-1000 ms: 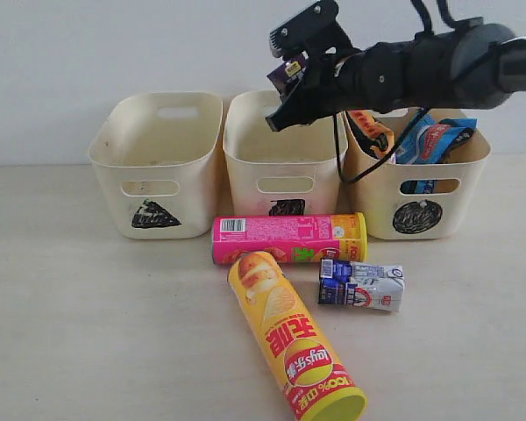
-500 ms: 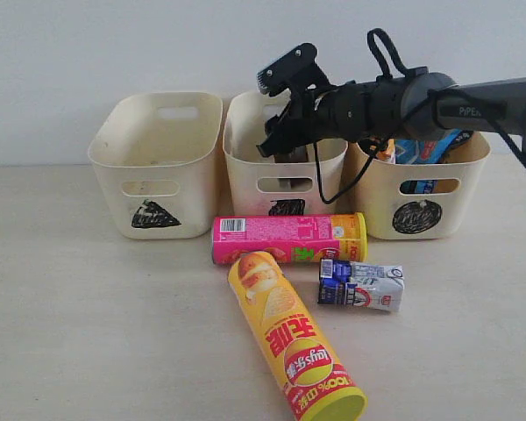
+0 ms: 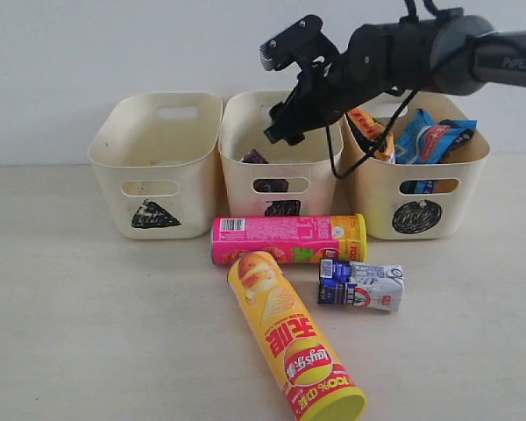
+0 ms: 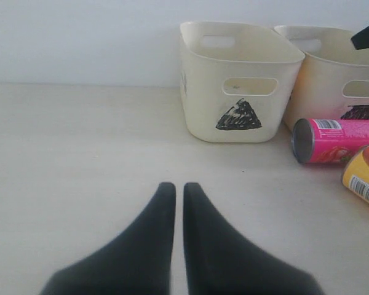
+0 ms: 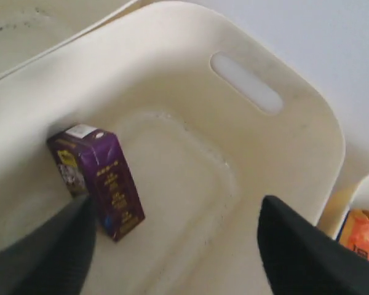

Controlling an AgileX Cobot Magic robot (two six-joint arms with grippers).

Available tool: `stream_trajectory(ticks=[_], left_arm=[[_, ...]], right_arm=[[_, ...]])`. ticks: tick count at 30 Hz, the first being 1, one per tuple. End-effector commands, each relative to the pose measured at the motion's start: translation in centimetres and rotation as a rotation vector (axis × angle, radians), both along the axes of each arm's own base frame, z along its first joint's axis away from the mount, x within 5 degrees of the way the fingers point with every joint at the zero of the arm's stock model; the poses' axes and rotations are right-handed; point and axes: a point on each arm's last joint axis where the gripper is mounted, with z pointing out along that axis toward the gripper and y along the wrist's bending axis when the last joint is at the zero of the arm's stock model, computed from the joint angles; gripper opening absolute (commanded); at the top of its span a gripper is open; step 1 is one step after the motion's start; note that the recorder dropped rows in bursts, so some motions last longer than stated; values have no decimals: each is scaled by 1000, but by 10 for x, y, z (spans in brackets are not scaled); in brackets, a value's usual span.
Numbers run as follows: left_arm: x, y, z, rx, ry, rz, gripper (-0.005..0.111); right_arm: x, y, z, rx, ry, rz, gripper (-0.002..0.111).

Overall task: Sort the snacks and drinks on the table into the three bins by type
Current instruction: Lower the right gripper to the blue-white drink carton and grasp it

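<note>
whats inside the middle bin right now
One purple box, at one wall of the middle bin. The rest of the floor in view is bare, though the fingers of the open right gripper cover two corners.

Right arm reaches in from the right, raised high, wrist tipped downward. The right gripper (image 3: 279,132) has its jaws spread wide, holding nothing. The left gripper (image 4: 175,189) is held well above the table, jaws pressed together.

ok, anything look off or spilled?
Nothing spilled or damaged. The purple box looks propped against the wall of the middle bin instead of lying flat; packets poke above the rim of the right bin.
</note>
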Motion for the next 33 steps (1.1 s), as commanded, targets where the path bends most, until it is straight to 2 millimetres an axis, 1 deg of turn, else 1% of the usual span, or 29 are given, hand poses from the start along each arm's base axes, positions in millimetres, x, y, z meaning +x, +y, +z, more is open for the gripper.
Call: stream_trajectory(ticks=[1, 2, 3, 4, 5, 6, 8, 11, 14, 16, 17, 18, 19, 20, 22, 24, 27, 29, 30, 31, 33], left_arm=[[0, 0, 2, -6, -14, 4, 4], [0, 0, 2, -6, -14, 4, 4], [0, 0, 2, -6, -14, 4, 4], [0, 0, 2, -6, -14, 4, 4], [0, 0, 2, -6, -14, 4, 4], [0, 0, 2, -6, -14, 4, 4], [0, 0, 2, -6, -14, 4, 4], [0, 0, 2, -6, -14, 4, 4], [0, 0, 2, -6, -14, 4, 4], [0, 0, 2, -6, -14, 4, 4], [0, 0, 2, -6, -14, 4, 4], [0, 0, 2, -6, -14, 4, 4], [0, 0, 2, -6, -14, 4, 4], [0, 0, 2, -6, -14, 4, 4], [0, 0, 2, -6, -14, 4, 4], [0, 0, 2, -6, -14, 4, 4], [0, 0, 2, -6, -14, 4, 4], [0, 0, 2, -6, -14, 4, 4], [0, 0, 2, -6, -14, 4, 4], [0, 0, 2, -6, -14, 4, 4], [0, 0, 2, -6, -14, 4, 4]], right_arm=[[-20, -12, 32, -82, 78, 11, 42], [-25, -15, 38, -104, 95, 13, 33], [-30, -18, 43, -126, 108, 14, 22], [-38, -23, 52, -160, 141, 14, 5], [-42, -25, 57, -172, 156, 14, 0], [-50, -29, 64, -193, 183, 15, 0], [-61, -35, 69, -247, 243, 32, 0], [-71, -40, 68, -316, 337, 66, 0], [-83, -44, 62, -397, 468, 125, 0], [-84, -43, 61, -398, 468, 167, 0], [-88, -43, 59, -402, 476, 192, 0], [-94, -43, 51, -435, 492, 278, 0], [-98, -45, 48, -454, 494, 318, 0], [-104, -52, 37, -472, 529, 366, 0], [-107, -63, 24, -483, 578, 386, 0], [-108, -73, 14, -474, 618, 384, 0], [-112, -80, -1, -413, 689, 383, 0], [-115, -81, -11, -405, 699, 420, 1], [-116, -81, -15, -404, 695, 437, 4], [-116, -80, -19, -397, 682, 446, 12], [-115, -77, -23, -384, 669, 490, 36]])
